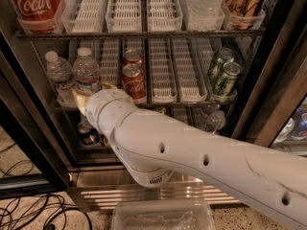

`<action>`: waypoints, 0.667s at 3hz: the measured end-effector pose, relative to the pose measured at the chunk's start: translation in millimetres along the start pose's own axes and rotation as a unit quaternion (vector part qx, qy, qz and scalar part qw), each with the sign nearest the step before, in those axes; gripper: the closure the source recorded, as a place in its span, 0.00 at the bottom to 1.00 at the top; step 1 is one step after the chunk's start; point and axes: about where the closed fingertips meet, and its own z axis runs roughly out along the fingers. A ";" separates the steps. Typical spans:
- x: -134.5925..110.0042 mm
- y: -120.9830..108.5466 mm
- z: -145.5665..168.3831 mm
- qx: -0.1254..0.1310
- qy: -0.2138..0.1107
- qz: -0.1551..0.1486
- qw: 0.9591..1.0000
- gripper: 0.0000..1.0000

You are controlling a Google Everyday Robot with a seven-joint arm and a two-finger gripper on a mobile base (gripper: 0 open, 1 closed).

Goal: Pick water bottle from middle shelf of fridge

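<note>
The water bottle point(86, 70), clear with a white cap, stands upright at the left of the middle shelf point(163, 94) in the fridge point(268, 109). My gripper point(91, 93) is at its lower part, with tan fingers point(79, 101) on either side of it, shut on it. My white arm point(201, 162) comes in from the lower right and hides the bottle's base. A second similar bottle point(59, 72) stands just left of it.
Two red cans point(133, 76) stand right of the bottle and green cans point(223, 73) at the shelf's right. The top shelf holds a cola can point(33, 4) and a wide clear bottle point(204, 4). A can point(88, 135) sits below. A clear tub point(163, 217) and cables point(29, 214) lie on the floor.
</note>
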 end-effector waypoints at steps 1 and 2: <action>5.2 -3.2 -7.5 -0.011 0.001 0.015 1.000 1.00; 17.6 2.9 -16.3 -0.034 0.005 0.031 0.999 1.00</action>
